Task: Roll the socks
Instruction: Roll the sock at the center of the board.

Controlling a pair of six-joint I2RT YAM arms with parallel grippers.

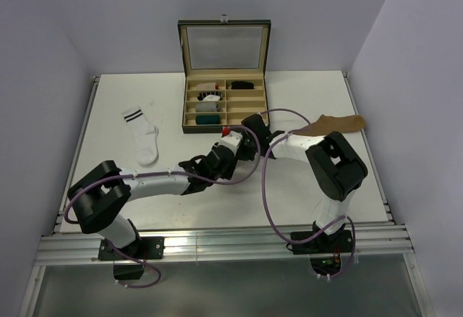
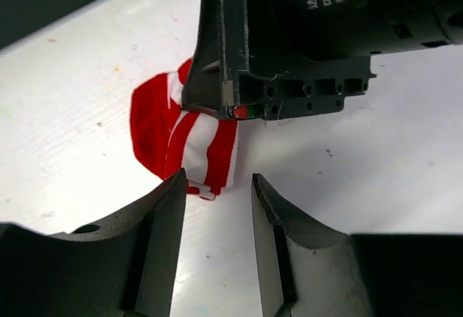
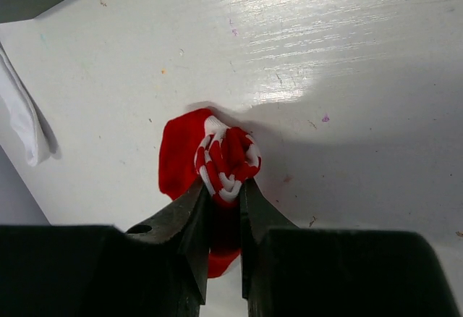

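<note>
Pinching rolled red-and-white striped sock (image 3: 226, 159) on table (image 3: 347, 56): right gripper (image 3: 224, 187), jaws narrow on bundle. Left gripper (image 2: 217, 179) half open, empty, tips at sock edge. Fabric light, soft, springy; likely unrolls if released. Best hold: across roll's middle.

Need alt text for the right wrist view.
The right pincer pinches a bunched red-and-white striped sock, seen close from behind the jaws. The sock rests on a scuffed white table.

Red-and-white sock (image 3: 217, 161) bunched, seemingly part-rolled, white striped-cuff sock (image 1: 142, 137) flat left, tan sock (image 1: 334, 123) lying right
</note>
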